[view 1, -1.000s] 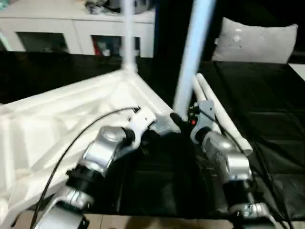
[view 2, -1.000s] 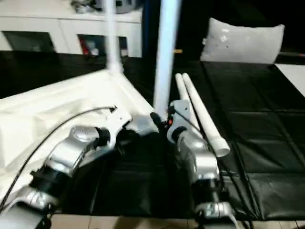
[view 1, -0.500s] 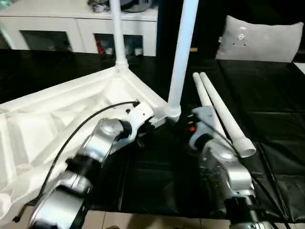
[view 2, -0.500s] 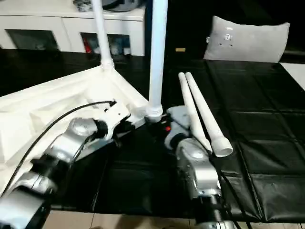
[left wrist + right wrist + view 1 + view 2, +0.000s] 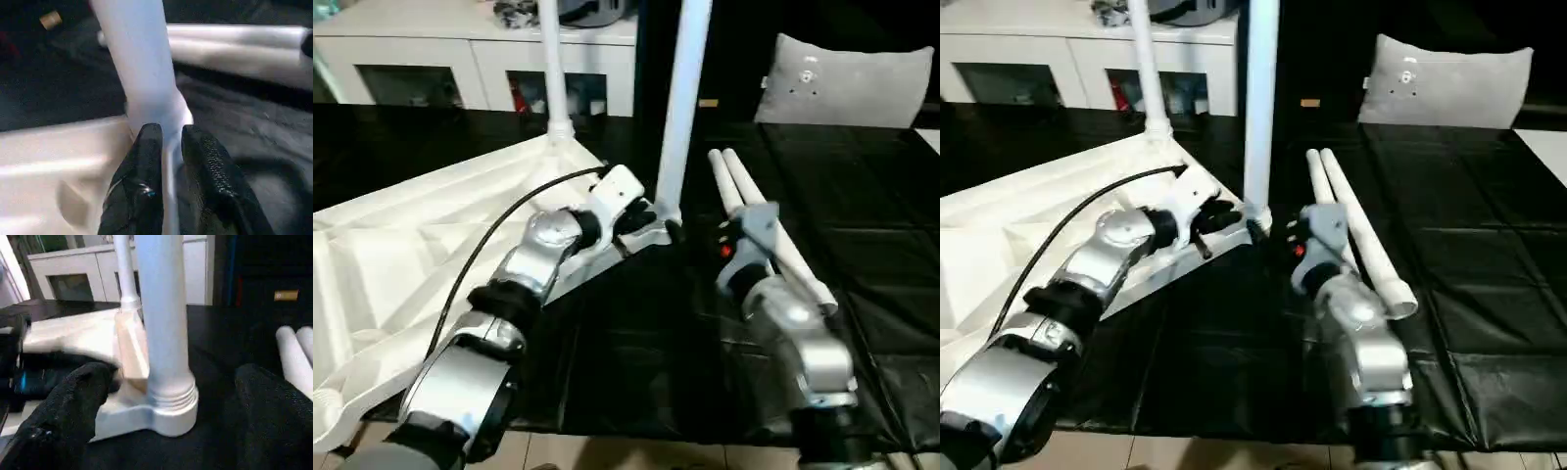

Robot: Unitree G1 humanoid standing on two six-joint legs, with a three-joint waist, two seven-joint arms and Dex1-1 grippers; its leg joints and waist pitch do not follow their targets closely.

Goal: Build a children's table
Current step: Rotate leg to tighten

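Note:
The children's table top (image 5: 421,245) lies upside down on a black mat, ribbed side up. One white leg (image 5: 551,69) stands in its far corner socket. A second leg (image 5: 678,108) stands upright in the near right corner socket (image 5: 168,404). Two loose legs (image 5: 769,230) lie side by side on the mat to the right. My left gripper (image 5: 170,147) is at that near corner, fingers (image 5: 146,166) a narrow gap apart astride the top's rim. My right gripper (image 5: 168,406) is wide open either side of the leg's base, clear of it.
A white cabinet (image 5: 460,59) runs along the back left. A grey-white cushion (image 5: 847,83) leans at the back right. The black mat (image 5: 871,186) covers the work table around the table top, and light floor shows past its near edge.
The near leg has gone from tilted to upright in its socket. My right gripper has opened wide off it. My left gripper has moved up to the corner, its fingers parting slightly.

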